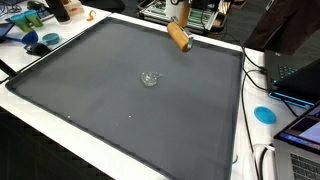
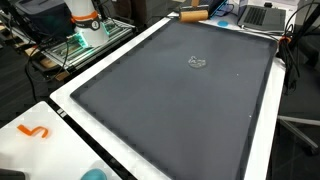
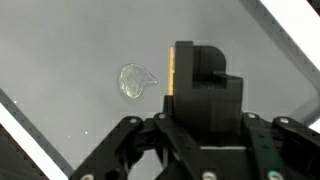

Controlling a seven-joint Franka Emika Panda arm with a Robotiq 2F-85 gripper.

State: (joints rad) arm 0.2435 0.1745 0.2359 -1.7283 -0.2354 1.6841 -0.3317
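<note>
While peering down from the wrist view, got a strip of white table [image 3: 30, 135] across the lower left corner, then plain grey mat [image 3: 60, 50], then a small clear crumpled blob [image 3: 133, 82] lying flat on the mat. Sits left of the gripper [image 3: 200, 62], near but apart, not touching. Could be plastic wrap or glass, too small to tell. Looks like one solid black block up at the tip, no gap to make out, plus a thin yellowish strip down the left edge. It's clamped on something. More mat right of that, then another white band of table in the top right corner. Over in an exterior view: blue clutter [image 1: 35, 42] off the mat's far left corner, blob [image 1: 150, 78] roughly mid-mat, and an orange cylinder [image 1: 178, 37] tilted at the far edge, well apart from the blob. Further right, a blue disc [image 1: 264, 114] on the table and a laptop [image 1: 300, 128] at the frame edge. Also in an exterior view: orange squiggle [image 2: 35, 132] on the white table bottom left, white-and-orange post [image 2: 85, 18] up top beyond the table, then blob [image 2: 197, 63] on the far half of the mat and cylinder [image 2: 193, 15] just past the far edge.
</note>
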